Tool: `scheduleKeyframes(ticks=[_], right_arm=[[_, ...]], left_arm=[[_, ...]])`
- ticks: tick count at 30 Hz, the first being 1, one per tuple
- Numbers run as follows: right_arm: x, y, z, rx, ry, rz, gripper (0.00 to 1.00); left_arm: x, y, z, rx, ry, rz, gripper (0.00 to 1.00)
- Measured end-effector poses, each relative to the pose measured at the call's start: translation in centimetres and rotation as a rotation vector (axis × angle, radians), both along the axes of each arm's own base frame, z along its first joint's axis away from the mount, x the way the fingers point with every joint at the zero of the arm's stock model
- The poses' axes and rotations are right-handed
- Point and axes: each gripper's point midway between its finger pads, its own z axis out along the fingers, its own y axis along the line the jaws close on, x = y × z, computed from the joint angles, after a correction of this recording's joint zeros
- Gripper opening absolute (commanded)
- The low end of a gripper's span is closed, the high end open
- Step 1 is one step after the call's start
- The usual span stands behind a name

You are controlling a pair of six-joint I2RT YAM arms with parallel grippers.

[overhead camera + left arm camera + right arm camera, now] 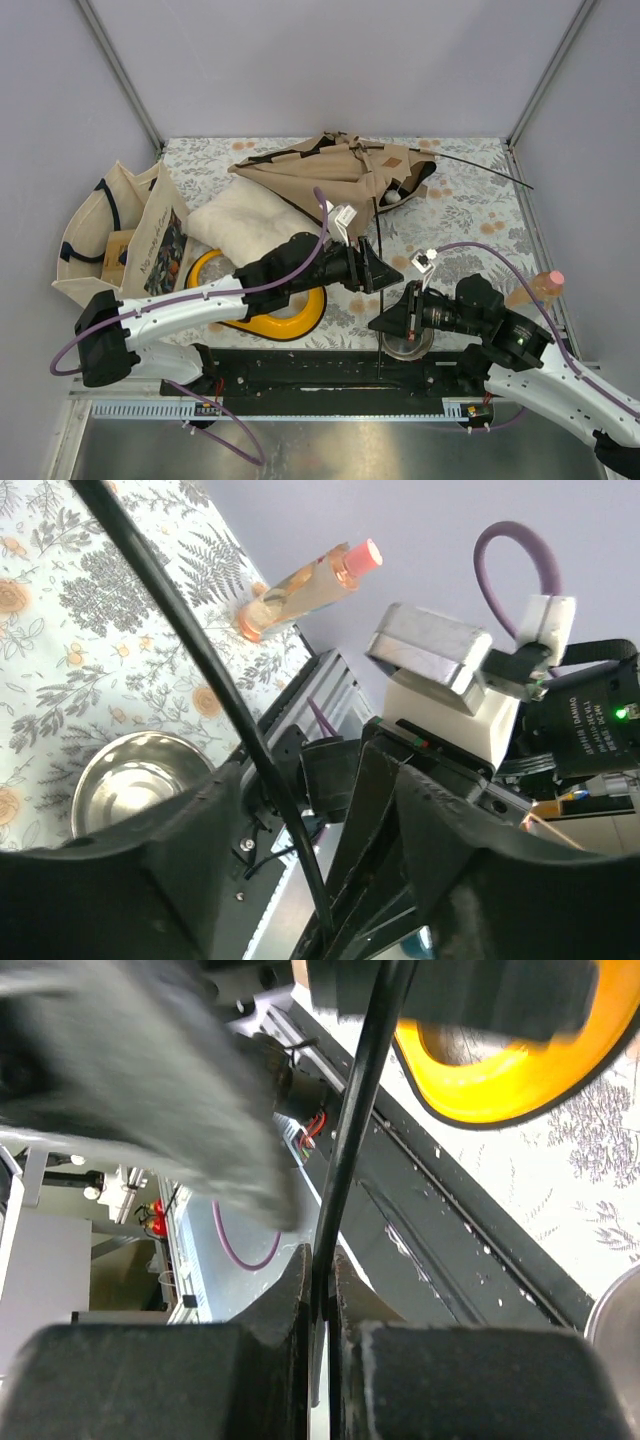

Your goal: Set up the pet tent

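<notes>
Right, pet tent [340,170] lies collapsed at far centre: light, floppy canvas, so we'd grip its thin, springy pole [350,1130], not the cloth. Right gripper [320,1270] pinches that pole; left gripper [378,270] sits spread around it, farther along. Steel bowl [100,790], near right, looks empty; tote bag [110,235] contents unclear.

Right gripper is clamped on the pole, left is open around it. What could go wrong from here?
1. The right gripper pinches the thin pole at one narrow spot, so it may pivot or slip.
2. The pole runs through the open left gripper; a sideways move could snag it.
3. The steel bowl sits beside the right gripper; a swing might knock it.
</notes>
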Motion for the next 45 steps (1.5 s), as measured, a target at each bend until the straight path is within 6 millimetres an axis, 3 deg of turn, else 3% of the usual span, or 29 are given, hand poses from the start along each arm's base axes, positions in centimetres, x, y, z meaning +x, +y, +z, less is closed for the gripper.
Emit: scheduleKeyframes(ticks=[2,5,10,15,19,22,25,30,33,37,42,45], right_arm=[[-0.2,-0.2,-0.5,-0.019,0.024,0.0,0.0],[-0.4,-0.5,-0.7,-0.026,0.044,-0.011,0.0],[-0.5,-0.8,0.1,-0.012,0.063,-0.033,0.0],[-0.3,-1.1,0.7,-0.002,0.072,-0.061,0.0],[-0.1,-1.3,1.5,0.017,0.087,-0.087,0.0],[0.1,-1.2,2.3,0.036,0.107,-0.103,0.0],[0.2,-0.9,3.5,0.053,0.133,-0.11,0.0],[0.5,-0.4,5.9,0.093,0.164,-0.118,0.0],[0.6,-0.2,6.9,0.113,0.186,-0.125,0.0],[0.6,-0.1,7.6,0.132,0.219,-0.134,0.0],[0.9,0.1,8.1,0.147,0.245,-0.148,0.0],[1.0,0.1,8.5,0.161,0.248,-0.157,0.0]], left_arm=[[0.3,0.0,0.3,-0.007,-0.022,0.009,0.92],[0.7,0.1,0.2,0.007,-0.048,0.022,0.99],[1.0,1.0,0.3,0.029,-0.076,0.049,0.99],[1.1,3.5,2.8,0.001,-0.132,0.114,0.99],[1.1,6.4,4.2,-0.021,-0.19,0.176,0.88],[1.3,8.0,2.4,0.019,-0.23,0.208,0.85],[2.2,8.6,-1.5,0.116,-0.279,0.233,0.85],[4.1,8.3,-8.3,0.277,-0.367,0.255,0.82],[5.4,7.6,-10.5,0.335,-0.419,0.273,0.8],[7.2,6.6,-10.6,0.336,-0.497,0.324,0.8],[9.5,5.7,-8.9,0.306,-0.57,0.425,0.81],[10.5,5.4,-8.4,0.299,-0.597,0.47,0.74]])
